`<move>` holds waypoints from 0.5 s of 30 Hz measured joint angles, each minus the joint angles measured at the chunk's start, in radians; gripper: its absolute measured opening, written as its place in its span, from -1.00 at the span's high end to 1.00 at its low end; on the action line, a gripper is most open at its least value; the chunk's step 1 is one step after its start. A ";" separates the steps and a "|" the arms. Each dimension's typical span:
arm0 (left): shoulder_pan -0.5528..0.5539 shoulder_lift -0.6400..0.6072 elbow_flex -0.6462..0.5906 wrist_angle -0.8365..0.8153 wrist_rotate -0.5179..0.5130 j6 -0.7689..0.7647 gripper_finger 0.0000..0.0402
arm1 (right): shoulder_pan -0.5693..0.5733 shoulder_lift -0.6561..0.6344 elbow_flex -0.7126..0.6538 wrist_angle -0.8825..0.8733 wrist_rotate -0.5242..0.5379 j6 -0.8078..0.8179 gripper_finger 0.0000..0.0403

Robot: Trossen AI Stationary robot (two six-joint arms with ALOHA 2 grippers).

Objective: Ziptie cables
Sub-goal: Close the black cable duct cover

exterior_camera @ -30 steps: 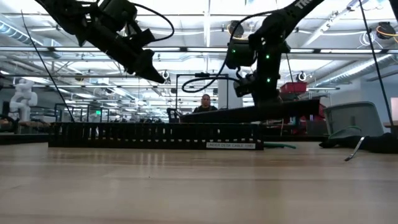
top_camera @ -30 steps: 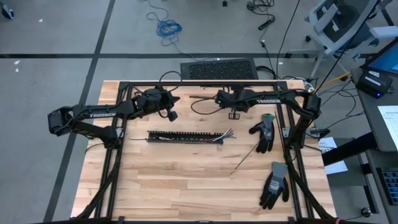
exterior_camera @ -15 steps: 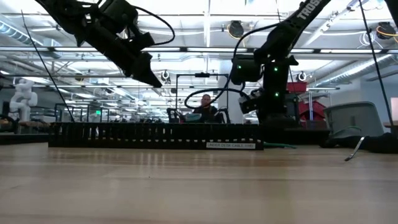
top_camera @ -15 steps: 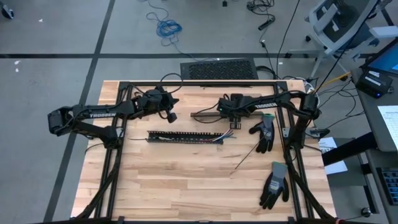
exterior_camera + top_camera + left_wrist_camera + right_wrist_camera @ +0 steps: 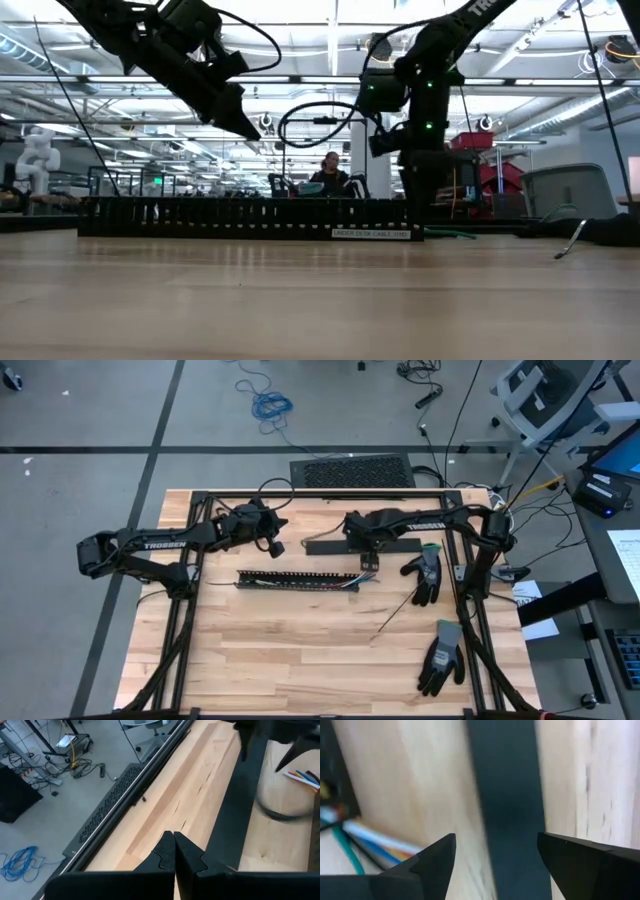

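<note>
Two tools work over the desk: the right tool [image 5: 366, 563], fingers spread, hangs above a flat black strip [image 5: 507, 805] near the far edge, likely just set down there, beside the cables [image 5: 366, 575] that fan from a slotted black cable tray [image 5: 296, 580] mid-desk. The left tool [image 5: 174, 851], pressed together and empty, waits aloft. Two gloves [image 5: 424, 575] lie toward the right edge of the wooden desk [image 5: 300, 650]; an open workshop lies beyond.

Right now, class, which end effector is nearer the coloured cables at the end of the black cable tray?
The right end effector, open, hangs just above the cables. The left end effector, shut, is farther back over the tray's middle.
</note>
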 joint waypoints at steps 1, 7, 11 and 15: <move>0.000 0.000 0.000 0.000 0.000 0.000 1.00 | -0.009 0.000 0.003 0.010 -0.027 0.019 -0.36; 0.000 0.000 0.000 -0.001 0.000 0.000 1.00 | -0.019 0.013 0.007 0.174 -0.068 0.070 -0.47; 0.000 0.000 0.000 -0.005 0.000 0.000 1.00 | -0.009 0.038 0.008 0.236 -0.090 0.054 -0.52; 0.000 0.000 0.000 -0.037 0.000 -0.002 1.00 | -0.008 0.053 0.011 0.243 -0.091 0.037 -0.53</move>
